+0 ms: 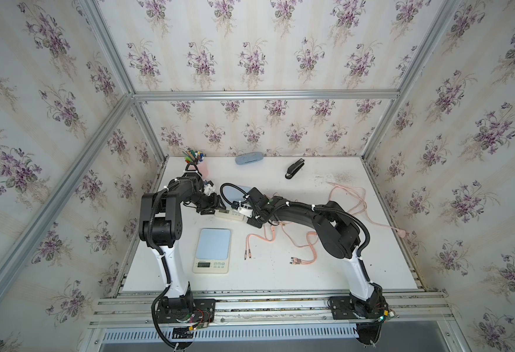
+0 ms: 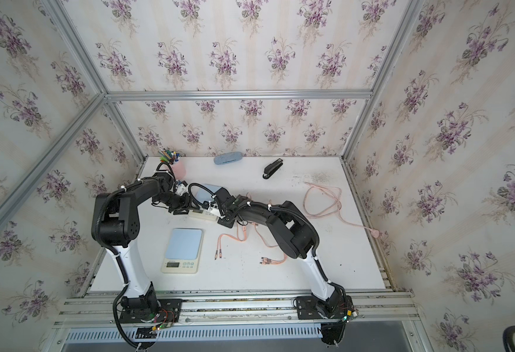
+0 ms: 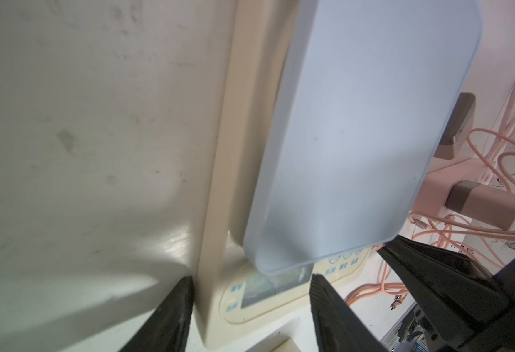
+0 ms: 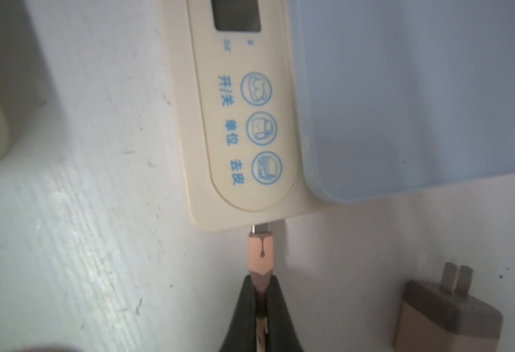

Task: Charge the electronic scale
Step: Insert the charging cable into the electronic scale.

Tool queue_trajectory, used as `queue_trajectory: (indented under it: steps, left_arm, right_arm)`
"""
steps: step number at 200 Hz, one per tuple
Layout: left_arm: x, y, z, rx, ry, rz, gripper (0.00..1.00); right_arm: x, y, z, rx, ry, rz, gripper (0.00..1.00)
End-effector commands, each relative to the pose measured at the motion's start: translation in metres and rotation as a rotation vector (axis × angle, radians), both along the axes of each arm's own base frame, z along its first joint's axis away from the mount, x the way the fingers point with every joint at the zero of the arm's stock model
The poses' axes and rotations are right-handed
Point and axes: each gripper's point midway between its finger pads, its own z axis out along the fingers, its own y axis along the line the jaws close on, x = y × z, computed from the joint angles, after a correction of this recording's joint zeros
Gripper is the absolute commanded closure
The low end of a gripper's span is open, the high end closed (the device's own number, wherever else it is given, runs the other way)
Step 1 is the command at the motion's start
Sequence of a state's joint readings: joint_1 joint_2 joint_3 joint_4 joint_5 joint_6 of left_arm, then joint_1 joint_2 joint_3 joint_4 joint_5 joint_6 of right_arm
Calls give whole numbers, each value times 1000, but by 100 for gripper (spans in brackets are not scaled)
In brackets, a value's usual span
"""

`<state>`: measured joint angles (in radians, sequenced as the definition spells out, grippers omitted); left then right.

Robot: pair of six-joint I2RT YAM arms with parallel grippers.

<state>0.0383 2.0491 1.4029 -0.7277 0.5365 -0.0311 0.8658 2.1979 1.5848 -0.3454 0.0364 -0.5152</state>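
Partway, I judge: the right hand (image 4: 261, 283), pinched tight on the pink connector (image 4: 261, 253), holds its metal tip at the edge port of the electronic scale (image 4: 244, 201), not fully home. The scale lies flat on the surface (image 4: 97, 213); the left hand (image 3: 250, 292) straddles its display end, half open. The adapter (image 4: 445, 317) lies near, prongs bare, crowding that side.

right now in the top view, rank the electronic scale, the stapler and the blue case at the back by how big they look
1. electronic scale: clearly largest, though also nearest the camera.
2. blue case and stapler: they look about alike at the far edge, so no ranking between them.
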Motion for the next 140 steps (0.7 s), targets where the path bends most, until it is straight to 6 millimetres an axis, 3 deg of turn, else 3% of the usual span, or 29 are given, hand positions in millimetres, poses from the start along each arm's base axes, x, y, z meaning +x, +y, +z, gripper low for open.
queue_trajectory:
  steps: [1,63,140]
  left_arm:
    - [-13,-11,-1,-38,39,-36,38]
    - [-31,-27,-2,-44,53,-95,41]
    - [-38,-41,0,-13,43,-188,44]
  right_arm:
    - [1,11,1,38,14,8,100]
    - [3,24,1,14,44,47,100]
    - [-15,41,10,3,51,163,100]
